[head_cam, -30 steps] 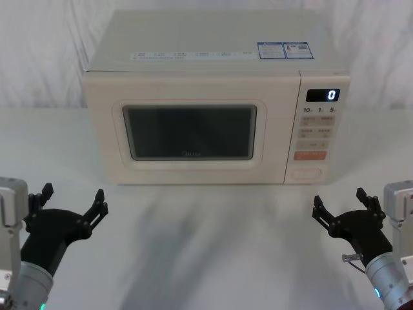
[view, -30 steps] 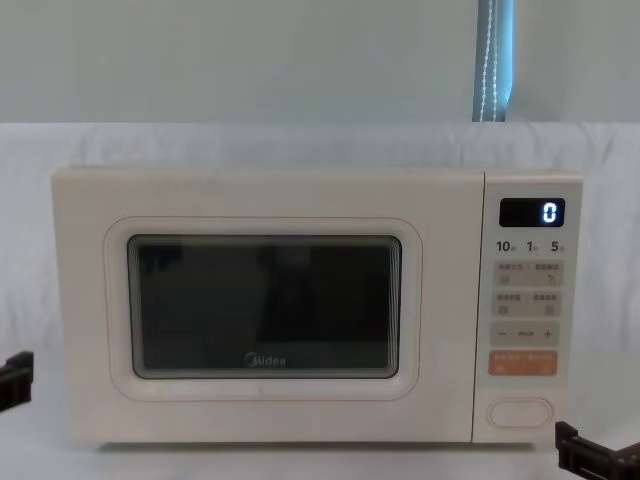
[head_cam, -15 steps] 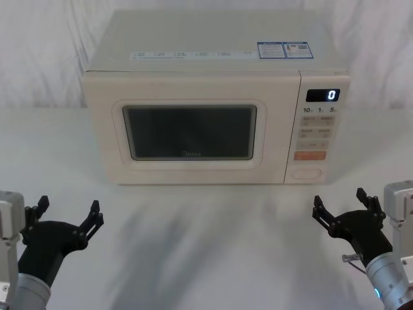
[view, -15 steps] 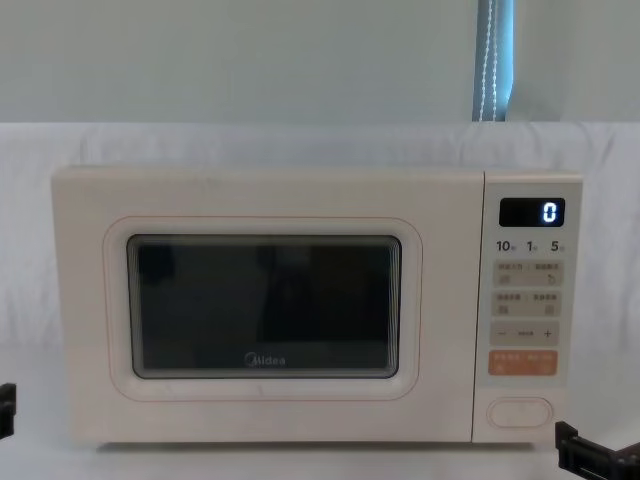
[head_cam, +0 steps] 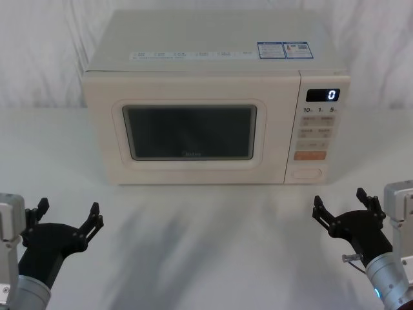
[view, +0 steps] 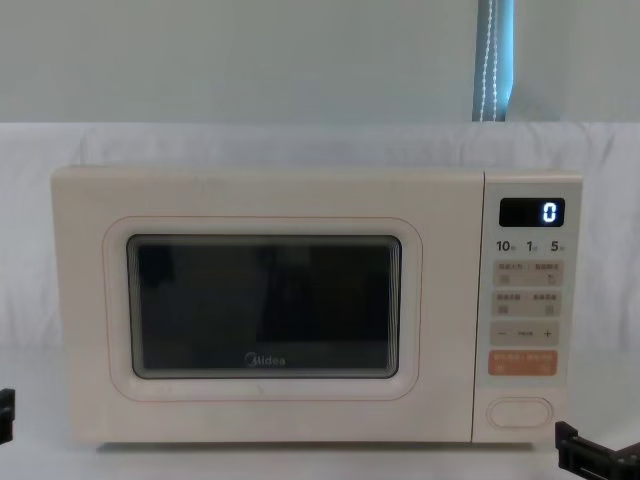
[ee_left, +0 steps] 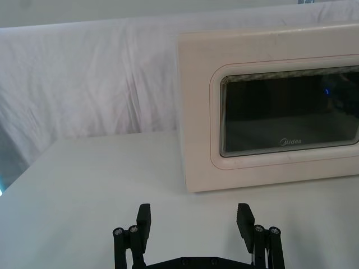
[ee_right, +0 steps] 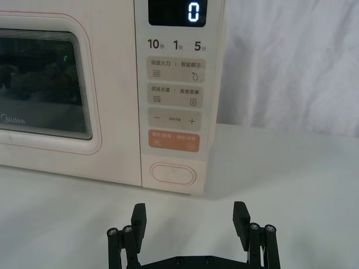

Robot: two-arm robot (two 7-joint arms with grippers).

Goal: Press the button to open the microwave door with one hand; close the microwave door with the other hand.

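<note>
The cream microwave stands at the back middle of the table with its door shut flush. On the control panel at its right, the wide pill-shaped button sits at the bottom, under an orange key. My left gripper hovers low at the near left, open and empty, well in front of the door's left side. My right gripper is open and empty at the near right, in front of the button and short of it.
A white cloth hangs as a backdrop behind. The panel's display reads 0. Bare table lies between the two grippers and the microwave front.
My left gripper has drawn back toward me and slightly left, away from the microwave. The right gripper and the door have not moved.
</note>
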